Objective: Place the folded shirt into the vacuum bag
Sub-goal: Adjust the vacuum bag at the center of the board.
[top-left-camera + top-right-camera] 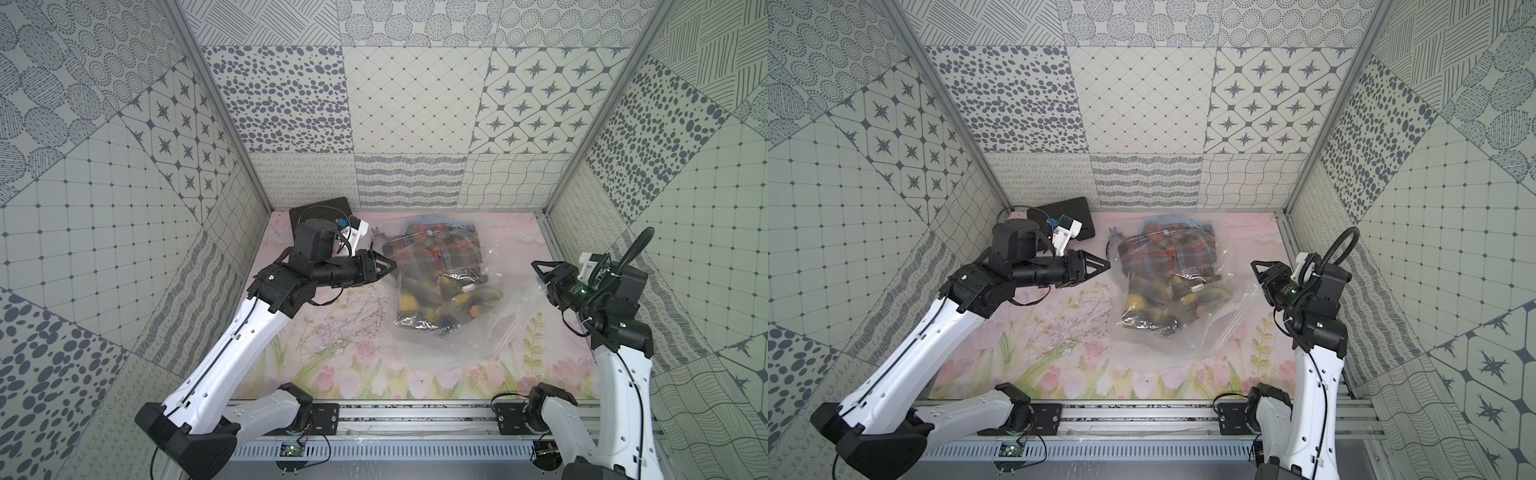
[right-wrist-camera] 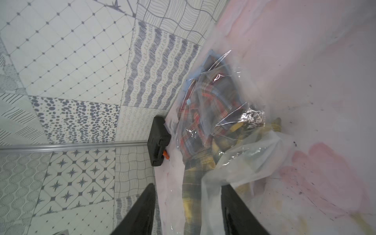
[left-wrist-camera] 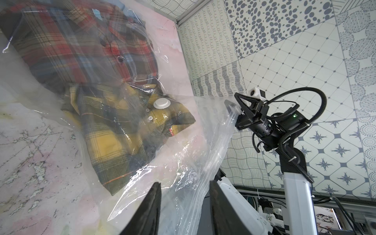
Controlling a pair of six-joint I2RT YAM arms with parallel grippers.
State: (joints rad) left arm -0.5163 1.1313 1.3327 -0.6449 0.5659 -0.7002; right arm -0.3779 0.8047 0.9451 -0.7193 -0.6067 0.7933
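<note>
Yellow plaid shirt (image 1: 419, 305) and red plaid shirt (image 1: 446, 253) lie inside the vacuum bag (image 1: 494, 336).

— What does the table (image 1: 332, 332) look like?
— Its top is pale pink, painted with tulips and green stems along the near edge. Dark scratches scuff it left of the middle.
— And what lies on it?
— The vacuum bag (image 1: 478, 332), clear and crumpled. In both top views it runs from the far middle toward the near right. A black case (image 1: 328, 205) sits in the far left corner, near the bag but not touching it.
</note>
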